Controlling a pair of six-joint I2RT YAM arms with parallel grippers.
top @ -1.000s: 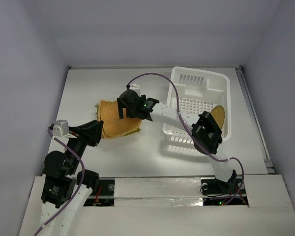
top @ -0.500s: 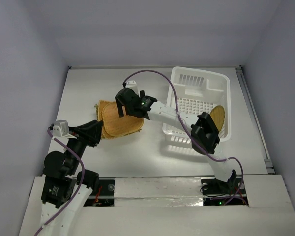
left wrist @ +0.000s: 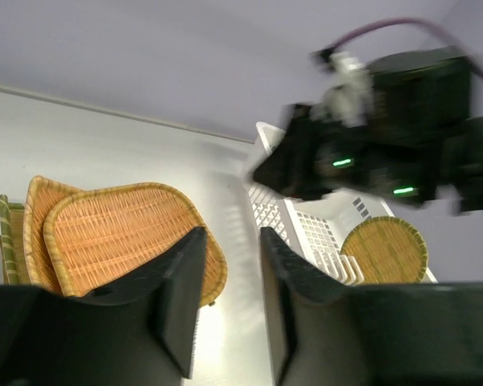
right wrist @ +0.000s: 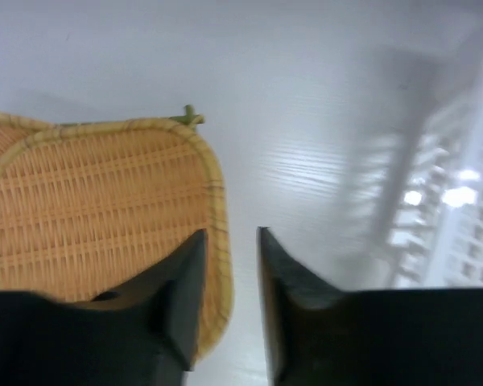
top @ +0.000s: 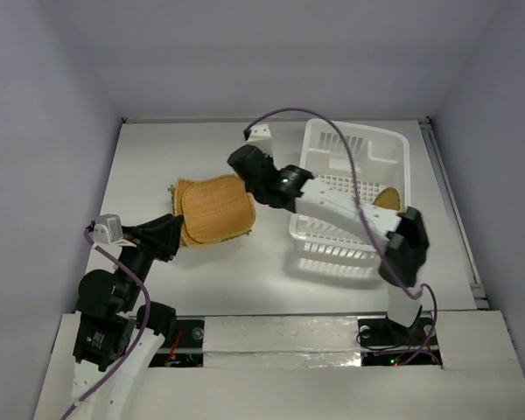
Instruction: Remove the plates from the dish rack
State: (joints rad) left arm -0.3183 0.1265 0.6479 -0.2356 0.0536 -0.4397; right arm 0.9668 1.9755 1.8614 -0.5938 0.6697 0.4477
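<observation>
White tabletop (top: 157, 157) carries everything in front of you. The white plastic dish rack (top: 350, 140) is the largest thing on it. Your right arm (top: 332, 203) reaches across the rack's left wall, and your left arm (top: 122, 289) sits well to the left of the rack, drawn back.

Left of the dish rack, apart from it, woven plates lie stacked flat. A rounded-square orange plate (top: 217, 208) is on top, a tan plate (top: 178, 203) peeks out beneath it, and a green-edged rim (left wrist: 4, 241) shows on the side away from the rack. Inside the rack, a round woven plate (top: 387, 198) leans against the right wall.

Your right gripper (right wrist: 229, 237) hangs over the top plate's rack-side edge, its jaws slightly apart and holding nothing. Your left gripper (left wrist: 229, 241) points toward the rack across the stack, its jaws also parted a little and empty.
</observation>
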